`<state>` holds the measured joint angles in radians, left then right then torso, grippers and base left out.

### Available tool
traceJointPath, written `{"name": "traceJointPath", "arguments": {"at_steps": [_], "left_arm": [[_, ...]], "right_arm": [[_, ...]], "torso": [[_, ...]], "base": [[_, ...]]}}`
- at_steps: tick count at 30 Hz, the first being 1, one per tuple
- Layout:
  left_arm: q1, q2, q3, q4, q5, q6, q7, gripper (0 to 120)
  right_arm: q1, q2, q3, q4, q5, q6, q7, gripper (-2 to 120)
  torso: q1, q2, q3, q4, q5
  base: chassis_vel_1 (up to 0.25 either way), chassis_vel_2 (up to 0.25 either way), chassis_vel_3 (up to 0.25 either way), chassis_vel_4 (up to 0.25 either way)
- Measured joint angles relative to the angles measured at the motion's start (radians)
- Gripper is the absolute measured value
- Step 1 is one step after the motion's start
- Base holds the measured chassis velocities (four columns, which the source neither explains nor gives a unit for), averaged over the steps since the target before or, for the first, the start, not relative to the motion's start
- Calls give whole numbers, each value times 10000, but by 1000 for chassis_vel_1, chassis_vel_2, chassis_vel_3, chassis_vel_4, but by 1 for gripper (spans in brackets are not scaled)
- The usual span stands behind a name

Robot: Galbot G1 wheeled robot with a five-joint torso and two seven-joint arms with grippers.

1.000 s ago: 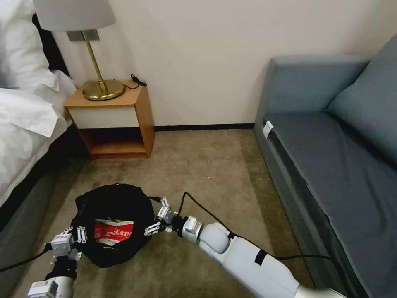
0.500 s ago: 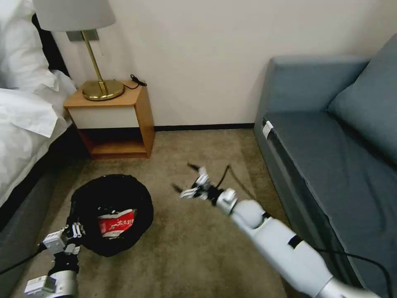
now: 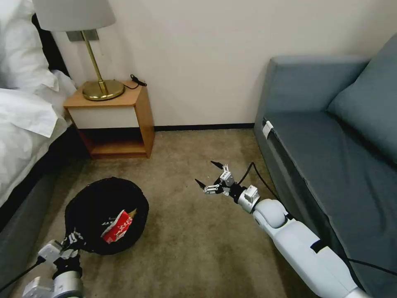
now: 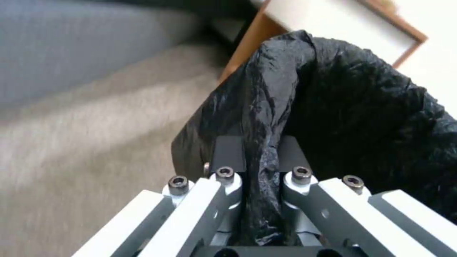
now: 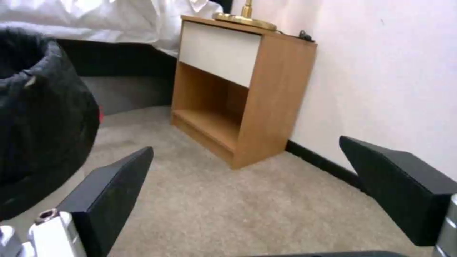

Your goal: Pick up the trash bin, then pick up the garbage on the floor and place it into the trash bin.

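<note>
Inside the trash bin, red-and-white wrapper, lettering unreadable.

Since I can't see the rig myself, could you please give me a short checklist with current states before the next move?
1. Left gripper clamped on the bin's rim: ok, its fingers pinch a fold of the black liner.
2. Right gripper free: ok, open, nothing between its fingers, above the carpet beside the sofa.
3. Litter inside the bin: ok, a red-and-white wrapper lies in it.
4. Bin off the floor: cannot tell.
5. Litter left on the visible carpet: ok, none seen.
6. Other pieces in the bin: cannot tell, the wrapper and dark liner hide the bottom.
</note>
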<state>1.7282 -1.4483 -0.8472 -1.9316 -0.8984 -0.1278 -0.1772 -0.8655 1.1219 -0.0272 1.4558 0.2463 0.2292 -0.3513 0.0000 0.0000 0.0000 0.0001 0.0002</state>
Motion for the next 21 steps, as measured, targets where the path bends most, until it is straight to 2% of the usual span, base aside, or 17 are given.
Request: {"name": "traceJointPath", "arguments": {"at_steps": [1,4,8,14,17,19,21], "left_arm": [[3,-32,-9,-72,-283,342,-326,6],[-38,-107,-52,-77,-493,760,-898,6],[-61,-114,-83,-62,-541,1043,-1193,6],[-99,-51,-163,43,-466,1370,-1306,8],[-138,-11,-174,59,-414,1459,-1306,24],[-148,-5,-179,59,-374,1460,-1305,27],[-129,44,-199,14,-91,1474,-1263,39]], "right_arm": [[-71,-23,51,123,-17,-60,0,100],[-327,-127,227,421,-47,-137,-7,100],[-547,-230,419,578,-103,-141,-85,100],[-771,-358,656,730,-139,-124,-161,100],[-915,-414,769,836,-148,-110,-174,100],[-940,-422,780,853,-153,-107,-175,100],[-1005,-448,812,875,-168,-101,-175,100]], "torso": [[0,0,0,0,0],[0,0,0,-1,-2],[0,0,0,0,-2],[0,0,0,-1,-1],[0,0,0,-2,0],[0,0,0,-1,0],[0,0,0,-1,-2]], "base": [[0,0,0,0],[0,0,0,0],[0,0,0,0],[0,0,0,0],[0,0,0,0],[0,0,0,0],[0,0,0,0]]}}
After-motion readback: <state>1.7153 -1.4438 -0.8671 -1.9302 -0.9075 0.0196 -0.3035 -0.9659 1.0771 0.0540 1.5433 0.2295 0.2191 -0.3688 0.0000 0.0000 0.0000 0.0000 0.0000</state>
